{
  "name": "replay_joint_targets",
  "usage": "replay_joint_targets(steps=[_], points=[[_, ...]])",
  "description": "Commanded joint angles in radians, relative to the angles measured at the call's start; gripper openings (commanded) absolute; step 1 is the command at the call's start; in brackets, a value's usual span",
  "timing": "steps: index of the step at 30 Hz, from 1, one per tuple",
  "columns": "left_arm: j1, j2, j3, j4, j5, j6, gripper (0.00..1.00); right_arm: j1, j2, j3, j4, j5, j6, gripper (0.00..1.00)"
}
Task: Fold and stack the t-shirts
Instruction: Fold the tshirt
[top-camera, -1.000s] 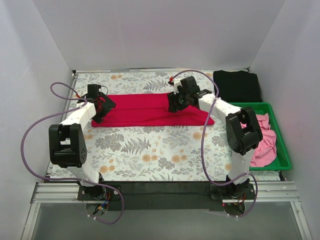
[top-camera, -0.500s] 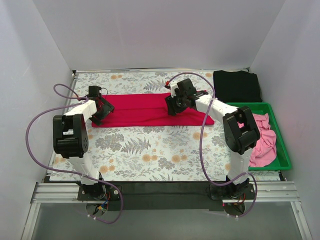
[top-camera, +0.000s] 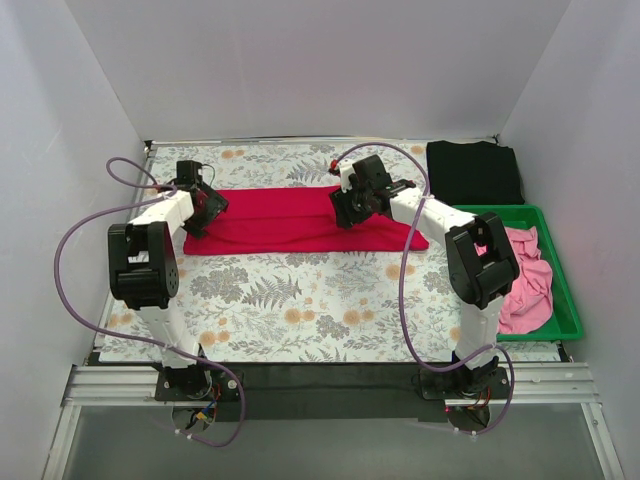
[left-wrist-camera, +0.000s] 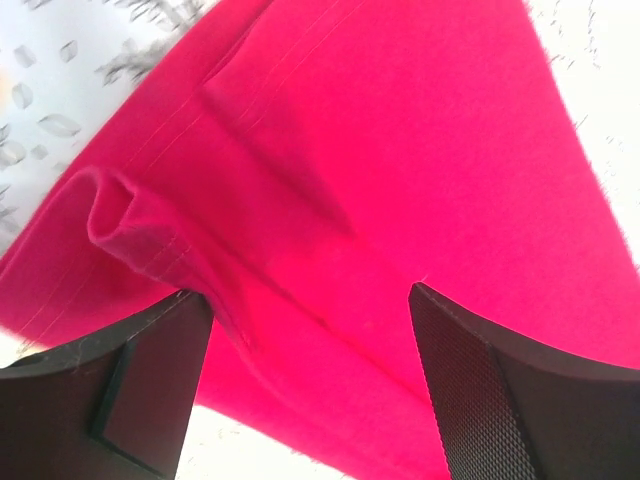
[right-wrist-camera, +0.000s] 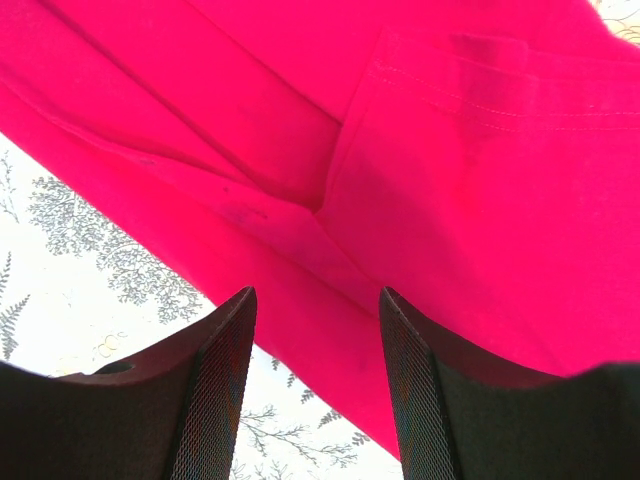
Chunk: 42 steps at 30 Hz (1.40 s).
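Observation:
The crimson red t-shirt (top-camera: 290, 218) lies folded into a long strip across the far part of the floral tablecloth (top-camera: 300, 300). My left gripper (top-camera: 200, 208) is open over the strip's left end, where the cloth (left-wrist-camera: 330, 170) shows a small raised fold between the fingers (left-wrist-camera: 470, 380). My right gripper (top-camera: 350, 205) is open above the strip's right part; the cloth (right-wrist-camera: 470, 180) lies layered under the fingers (right-wrist-camera: 215, 370). A black t-shirt (top-camera: 474, 172) lies folded at the far right. Pink t-shirts (top-camera: 527, 280) lie bunched in the green bin (top-camera: 566, 300).
The green bin stands at the right edge of the table beside the right arm. White walls close in the back and both sides. Purple cables loop from both arms.
The left gripper has moved a little toward the far side, at the shirt's left end. The right gripper has stayed almost in place over the shirt. The shirt lies about as before.

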<state>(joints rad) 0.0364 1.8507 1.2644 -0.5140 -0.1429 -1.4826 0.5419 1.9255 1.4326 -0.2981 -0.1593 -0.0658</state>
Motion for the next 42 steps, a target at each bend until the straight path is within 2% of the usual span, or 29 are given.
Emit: replay_joint_targets(steps=[1,8,13,18,20,22,23,26,29,32,34,40,42], points=[[0.0,0.039,0.058,0.009,0.008,-0.024,0.72,0.004,0.015,0.049,-0.004,0.026,-0.028,0.5],[0.002,0.12,0.17,-0.007,0.009,-0.045,0.6,0.016,0.024,0.083,-0.004,0.027,-0.063,0.5],[0.003,0.146,0.222,-0.011,0.0,-0.047,0.41,0.02,0.041,0.101,-0.006,0.0,-0.121,0.5],[0.002,0.145,0.219,-0.021,-0.007,-0.045,0.27,0.026,0.062,0.126,-0.021,-0.066,-0.178,0.49],[0.003,0.134,0.217,-0.027,-0.009,-0.041,0.26,0.027,0.075,0.138,-0.026,-0.1,-0.193,0.48],[0.002,0.116,0.216,-0.031,0.003,-0.013,0.3,0.032,0.079,0.144,-0.03,-0.115,-0.2,0.46],[0.0,0.084,0.205,-0.034,0.009,-0.004,0.4,0.036,0.078,0.143,-0.032,-0.117,-0.2,0.46],[-0.023,0.01,0.143,-0.046,0.008,0.021,0.61,0.039,0.06,0.12,-0.03,-0.105,-0.184,0.46],[-0.088,-0.096,0.034,-0.064,0.012,-0.02,0.65,0.039,0.027,0.076,-0.03,-0.079,-0.158,0.46],[-0.142,-0.171,-0.045,-0.06,0.049,-0.1,0.65,0.039,-0.006,0.039,-0.03,-0.062,-0.141,0.46],[-0.194,-0.188,-0.091,-0.047,0.042,-0.131,0.59,0.041,-0.032,0.006,-0.03,-0.052,-0.12,0.46],[-0.247,-0.125,-0.08,-0.031,0.029,-0.192,0.43,0.038,-0.109,-0.081,-0.03,-0.054,-0.095,0.46],[-0.248,-0.114,-0.074,-0.031,0.023,-0.194,0.43,0.041,-0.134,-0.103,-0.03,-0.039,-0.095,0.46]])
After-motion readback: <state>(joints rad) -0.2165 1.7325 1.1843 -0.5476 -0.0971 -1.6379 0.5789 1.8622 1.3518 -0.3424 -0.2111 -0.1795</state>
